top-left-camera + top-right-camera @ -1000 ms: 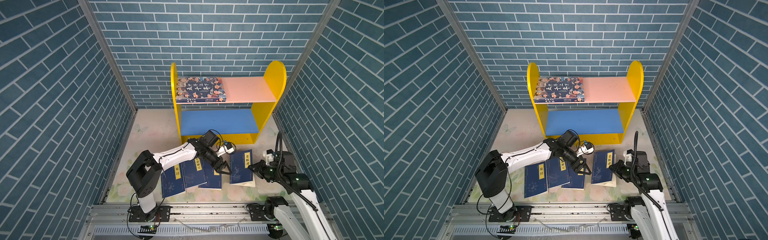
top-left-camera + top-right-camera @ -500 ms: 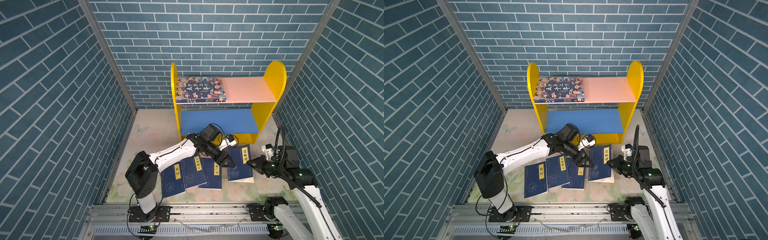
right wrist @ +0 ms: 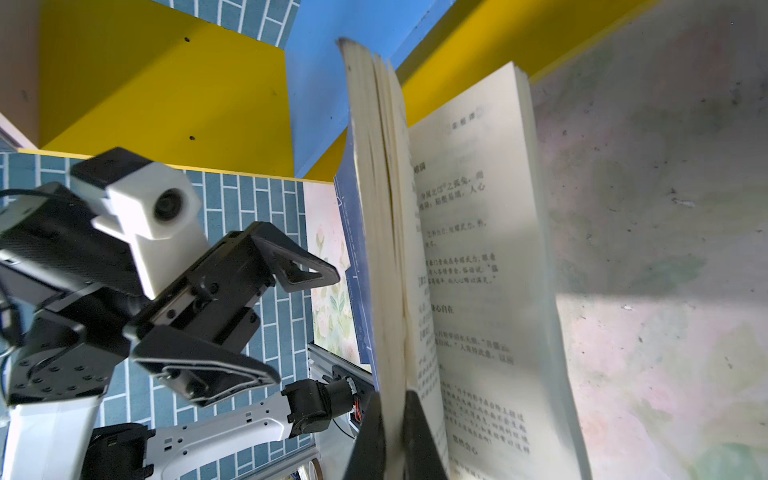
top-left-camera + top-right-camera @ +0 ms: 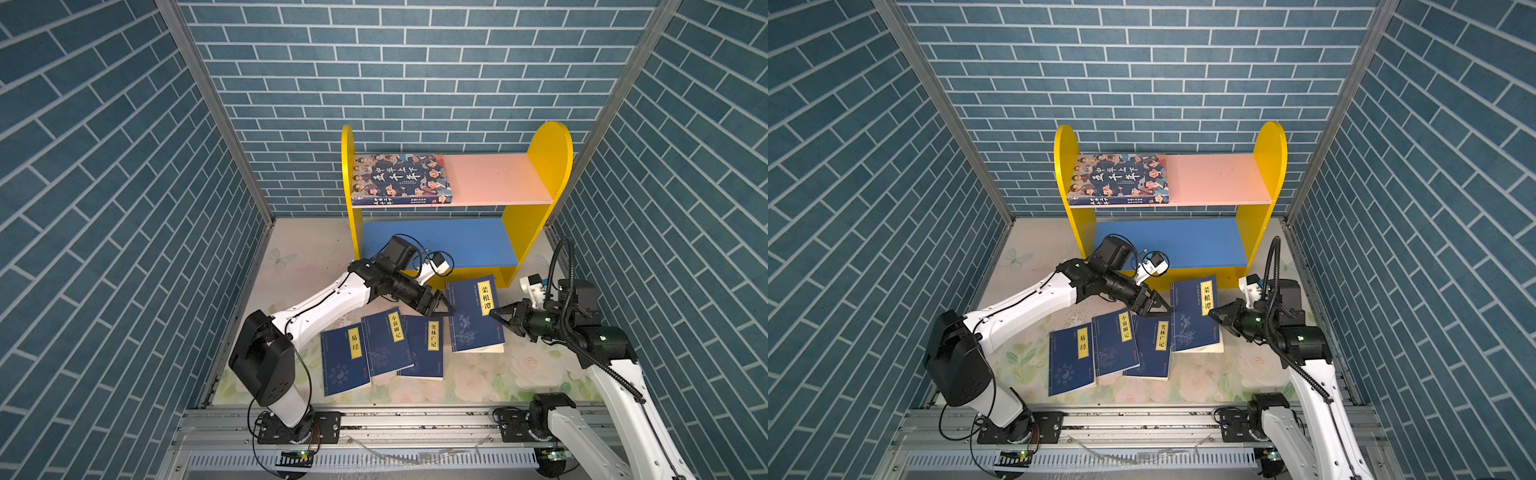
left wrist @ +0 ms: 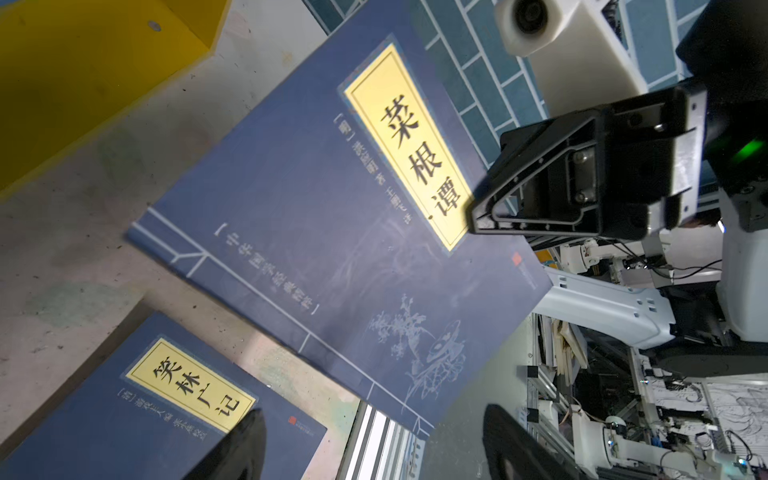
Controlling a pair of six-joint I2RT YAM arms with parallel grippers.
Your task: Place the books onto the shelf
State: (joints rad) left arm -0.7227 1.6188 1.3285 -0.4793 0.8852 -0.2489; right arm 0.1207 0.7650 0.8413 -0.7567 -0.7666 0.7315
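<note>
In both top views the right gripper [image 4: 498,313] is pinching the rightmost book [image 4: 471,328] by its edge, before the shelf [image 4: 544,166]; the left gripper [image 4: 441,305] is hovering spread at its spine. Left wrist: cover [image 5: 324,232] is leaning up. Right wrist: pages [image 3: 469,270] are hanging open, floppy, so gripping the whole block seems surer.

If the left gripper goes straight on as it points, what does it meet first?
Probably the near edge of the rightmost navy book, just ahead of the open left gripper; height unclear.
</note>
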